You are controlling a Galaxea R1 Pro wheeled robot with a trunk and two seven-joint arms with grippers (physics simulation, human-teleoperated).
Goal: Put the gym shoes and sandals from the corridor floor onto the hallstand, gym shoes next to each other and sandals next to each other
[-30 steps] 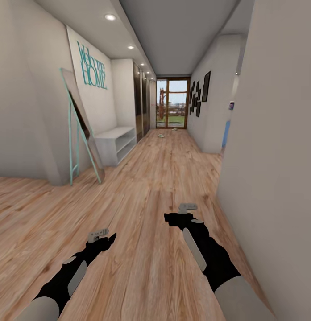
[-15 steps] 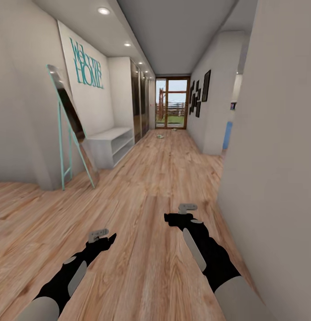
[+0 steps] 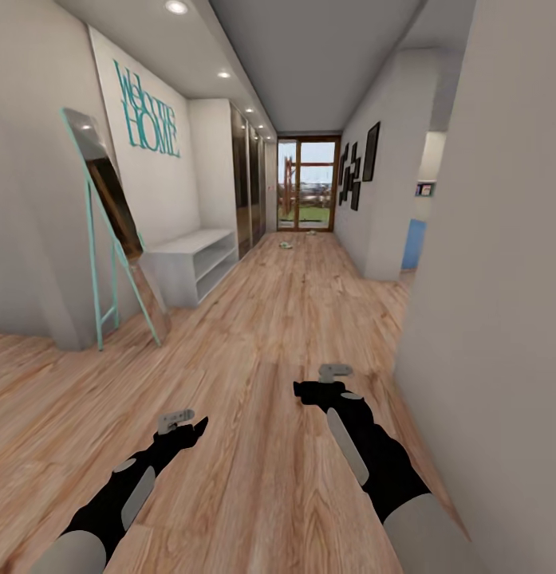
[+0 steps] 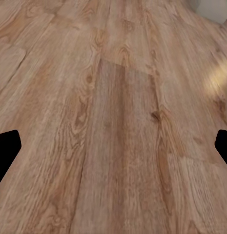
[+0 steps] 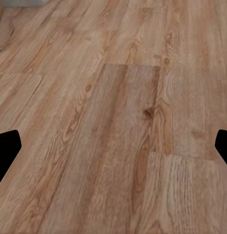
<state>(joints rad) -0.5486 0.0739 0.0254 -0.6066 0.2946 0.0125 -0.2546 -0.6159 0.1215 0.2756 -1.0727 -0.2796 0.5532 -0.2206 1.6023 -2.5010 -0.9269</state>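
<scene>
Far down the light wood-plank corridor floor (image 3: 262, 446) lie small pale shoes (image 3: 286, 243); both tools (image 3: 175, 418) (image 3: 335, 371) hang spread, empty.

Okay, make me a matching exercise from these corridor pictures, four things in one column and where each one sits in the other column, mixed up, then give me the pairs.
Things:
1. Leaning mirror with the teal frame
2. "Welcome HOME" lettering
3. Glass door
4. Black picture frames

Places:
A. At the far end of the corridor
B. On the wall at the head view's right
C. High on the wall above the low white bench
D. Standing on the wood floor, nearer than the bench

Pairs: 1-D, 2-C, 3-A, 4-B
</scene>
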